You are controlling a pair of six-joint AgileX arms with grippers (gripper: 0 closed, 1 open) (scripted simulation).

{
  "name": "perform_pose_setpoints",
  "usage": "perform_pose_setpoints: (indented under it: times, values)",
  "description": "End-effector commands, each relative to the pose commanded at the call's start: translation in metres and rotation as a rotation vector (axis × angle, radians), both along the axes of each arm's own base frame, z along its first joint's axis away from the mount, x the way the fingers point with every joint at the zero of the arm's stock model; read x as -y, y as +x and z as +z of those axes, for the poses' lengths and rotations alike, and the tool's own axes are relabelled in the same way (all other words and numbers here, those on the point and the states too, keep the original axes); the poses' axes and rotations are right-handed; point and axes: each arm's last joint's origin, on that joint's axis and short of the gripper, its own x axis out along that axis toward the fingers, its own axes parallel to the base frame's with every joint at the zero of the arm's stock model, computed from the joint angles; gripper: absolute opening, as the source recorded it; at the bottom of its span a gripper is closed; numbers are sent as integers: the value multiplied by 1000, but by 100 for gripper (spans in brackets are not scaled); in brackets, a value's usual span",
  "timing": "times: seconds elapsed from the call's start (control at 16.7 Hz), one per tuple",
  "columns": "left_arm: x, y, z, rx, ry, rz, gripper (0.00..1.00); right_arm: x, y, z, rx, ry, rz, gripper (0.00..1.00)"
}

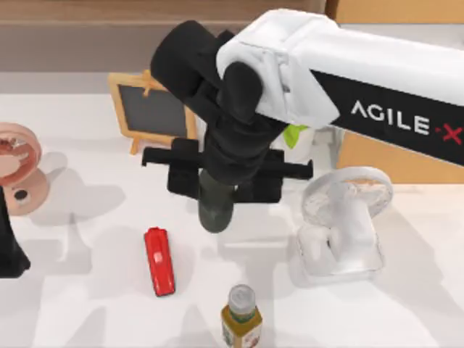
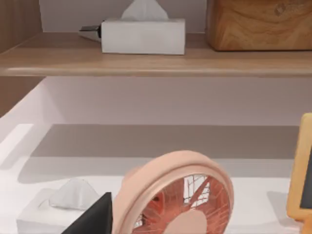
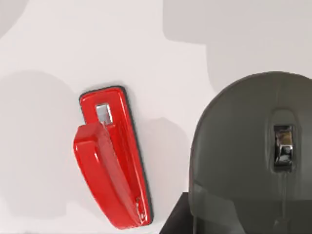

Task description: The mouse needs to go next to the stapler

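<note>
Our right gripper (image 1: 217,190) holds the mouse (image 1: 216,206) — a smooth, rounded dark grey shell — above the table's (image 1: 87,290) middle. The glossy red stapler (image 1: 159,261), long with rounded ends, lies nearby toward the front edge. Our left arm (image 1: 9,246) waits at the left edge.

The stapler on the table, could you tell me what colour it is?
Bright glossy red, the stapler shows best in the right wrist view.
</note>
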Motion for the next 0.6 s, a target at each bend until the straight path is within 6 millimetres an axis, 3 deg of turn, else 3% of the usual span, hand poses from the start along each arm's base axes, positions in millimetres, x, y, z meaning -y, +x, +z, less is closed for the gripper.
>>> perform_pose_setpoints:
  times: [0.18, 0.36, 0.6]
  values:
    - [0, 0, 0, 0, 0, 0, 100, -7, -14, -34, -53, -78, 21, 0]
    - [0, 0, 0, 0, 0, 0, 100, 0, -13, -58, -82, -144, 10, 0]
    - [0, 0, 0, 0, 0, 0, 100, 2, -11, -63, -86, -157, 5, 0]
